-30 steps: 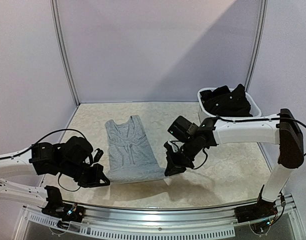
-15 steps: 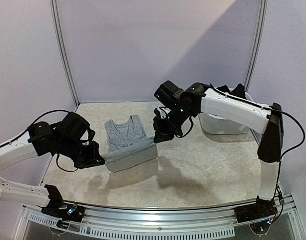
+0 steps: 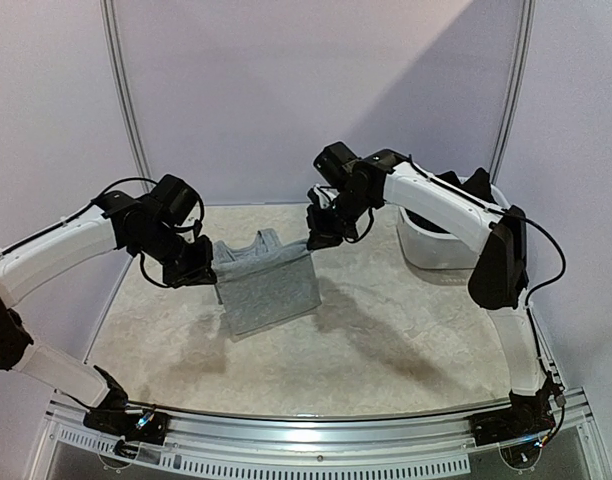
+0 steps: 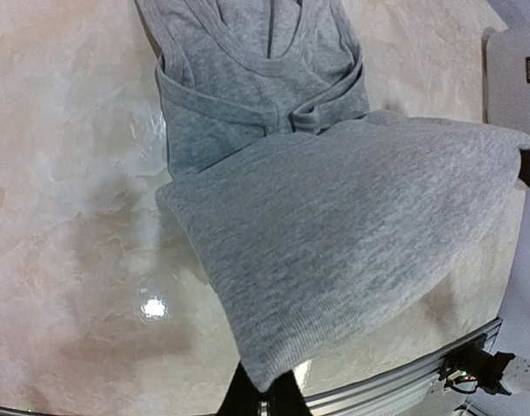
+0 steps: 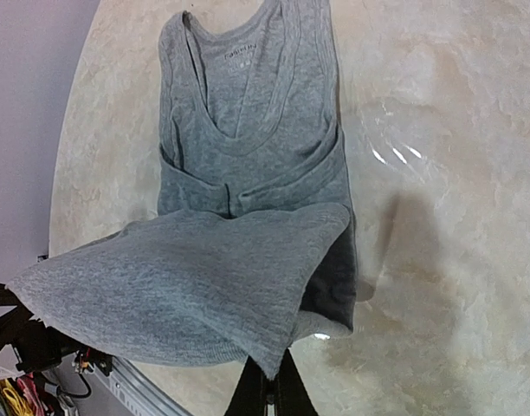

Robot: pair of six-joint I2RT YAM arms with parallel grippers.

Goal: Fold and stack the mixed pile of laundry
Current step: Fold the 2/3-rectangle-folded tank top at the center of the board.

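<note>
Since one second ago, lifted both hem corners off the counter [image 3: 386, 340] and carried them toward the neckline of the light grey sleeveless top [image 3: 269, 290]. Now gripping firmly: with the left pincer [image 3: 208, 268] on the left hem corner and with the right pincer [image 3: 314, 238] on the right one, both closed on cloth. Kept well apart from each other, probably to hold the hem stretched and straight, without a sag in the middle. Below the pincers, hanging like a curtain with the lower half of the top; lying flat on the counter with the straps and neckline part. Judged as the middle of a half-fold, hem going over to meet the shoulders. Next, would need to lower both corners together onto the strap part; otherwise, risk of a crooked edge. To the right of the top and well apart, seen the white laundry basket [image 3: 426, 250] with the large black garment [image 3: 478, 183] inside, not yet folded.
</note>
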